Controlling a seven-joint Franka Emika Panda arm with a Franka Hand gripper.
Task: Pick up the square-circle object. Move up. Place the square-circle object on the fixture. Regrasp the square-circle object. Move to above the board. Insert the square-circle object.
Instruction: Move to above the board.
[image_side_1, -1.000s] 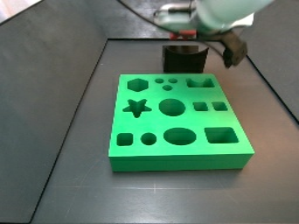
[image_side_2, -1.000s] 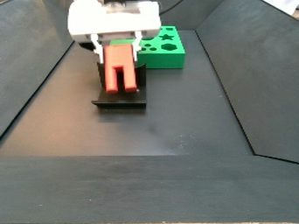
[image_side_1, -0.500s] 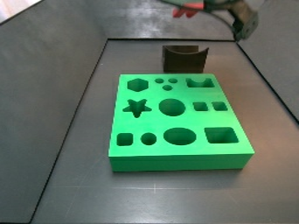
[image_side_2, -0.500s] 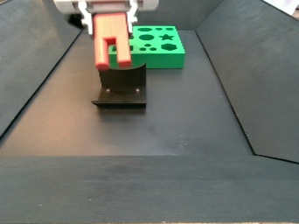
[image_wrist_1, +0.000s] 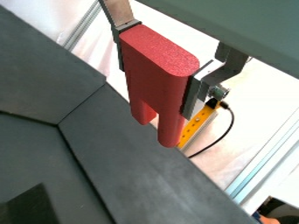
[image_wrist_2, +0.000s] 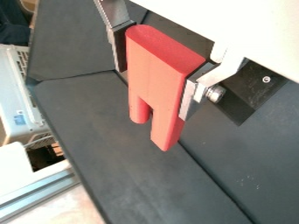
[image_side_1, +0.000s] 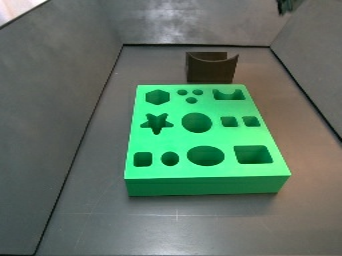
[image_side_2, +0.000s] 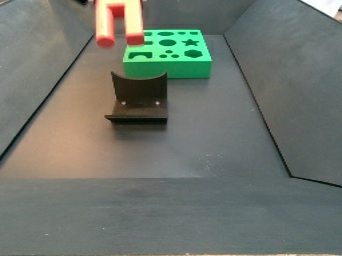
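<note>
The red peg is held in the gripper, with its two flat silver fingers pressed against opposite sides of it. In both wrist views the peg fills the space between the fingers, and its lower end is split into two short legs which point away from the gripper toward the dark floor. One leg looks shorter than the other.

In a side view the peg hangs high in the air at the upper edge of the picture, above the fixture and well apart from it. Only the peg's lower part with the two legs is visible there; the gripper itself is cut off by the edge of the picture. The fixture stands on the dark floor with nothing in its notch.

The green board lies on the floor behind the fixture in this view. In a side view from the opposite end, the board is in the middle of the floor, with its star, hexagon, round, square and oval holes all open, and the fixture stands just behind its far edge. There only a small dark piece of the arm shows in the upper corner.
</note>
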